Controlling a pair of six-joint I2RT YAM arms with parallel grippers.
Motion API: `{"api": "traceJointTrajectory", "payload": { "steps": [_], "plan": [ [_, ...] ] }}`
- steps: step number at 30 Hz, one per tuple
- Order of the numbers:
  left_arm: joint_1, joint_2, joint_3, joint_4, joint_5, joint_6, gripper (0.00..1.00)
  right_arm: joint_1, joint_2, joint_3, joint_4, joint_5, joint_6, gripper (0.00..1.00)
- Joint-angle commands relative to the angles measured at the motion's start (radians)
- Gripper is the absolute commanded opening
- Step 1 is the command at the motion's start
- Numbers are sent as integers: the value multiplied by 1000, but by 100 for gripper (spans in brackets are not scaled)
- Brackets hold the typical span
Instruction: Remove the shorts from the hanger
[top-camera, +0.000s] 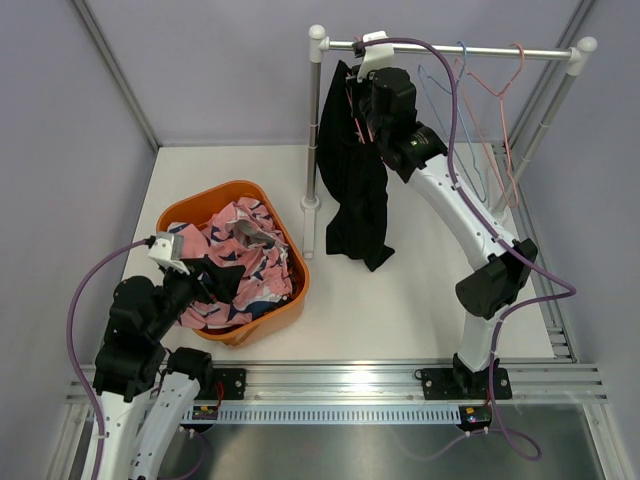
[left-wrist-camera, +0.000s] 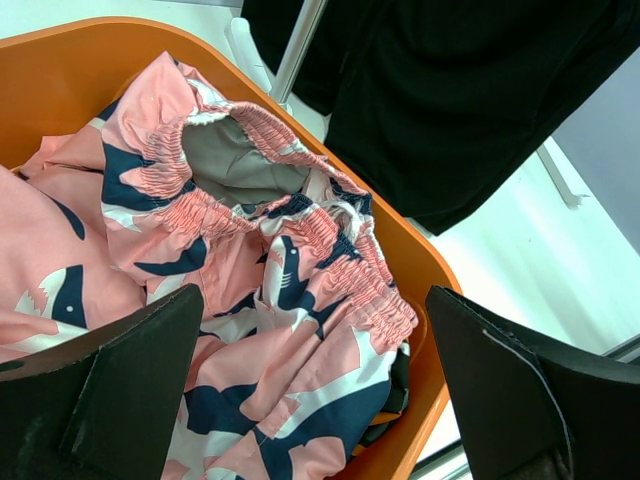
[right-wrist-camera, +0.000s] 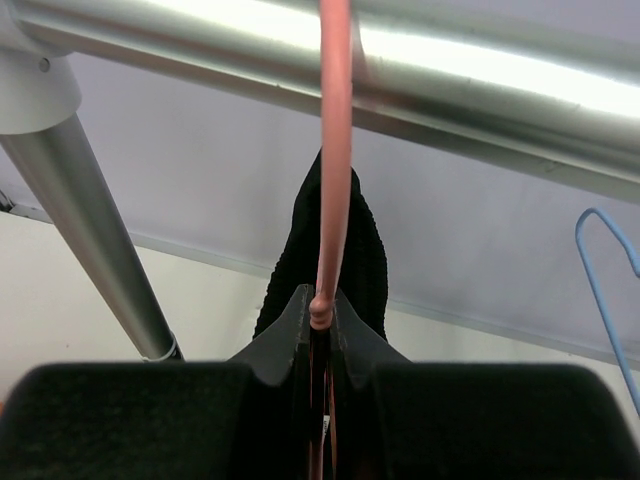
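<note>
Nearest, well short of the chrome clothes rail (top-camera: 480, 50) and off to its left, the left claw (left-wrist-camera: 315, 340) stood spread wide and held nothing. It hovered over the orange plastic basket (left-wrist-camera: 60, 90), which sat on the white tabletop (top-camera: 400, 300) just left of the rail's left post. In it lay the pink shorts with navy-and-white blotches (left-wrist-camera: 300, 290), crumpled, with the gathered elastic waistband uppermost and no hanger on them.

Farther off, the plain black shorts (top-camera: 350, 190) hung under the rail's left end from a pink wire hanger (right-wrist-camera: 335, 150). They drooped in long loose folds toward the tabletop; whether the hem touched it could not be told. The right claw (right-wrist-camera: 320, 310) was just beneath the rail, pinched shut on the hanger's wire stem, with black cloth right behind it.

The black pair looked light, thin and wholly limp, likely to slide off the wire once tugged. A pinch low on a leg would probably only stretch the cloth, so a bunched hold at the waistband, close under the rail, seemed better. The hanger looked thin and free to swing, so it needed steadying.

An empty blue wire hanger (top-camera: 440, 100) hung toward the rail's right end.
</note>
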Motion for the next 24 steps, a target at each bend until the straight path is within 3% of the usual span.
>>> {"api": "traceJointTrajectory", "payload": {
  "steps": [1, 8, 16, 24],
  "plan": [
    [-6, -4, -4, 52, -12, 3, 99, 6, -23, 70, 27, 15, -16, 0],
    [-6, 5, -4, 52, -13, 1, 99, 6, -124, 56, 18, 20, 6, 0],
    [-6, 17, -4, 52, -16, 1, 99, 6, -296, -70, 19, 37, 39, 0],
    [-6, 31, 0, 52, -12, 6, 99, 6, -470, -194, -200, -47, 156, 0]
  ]
}}
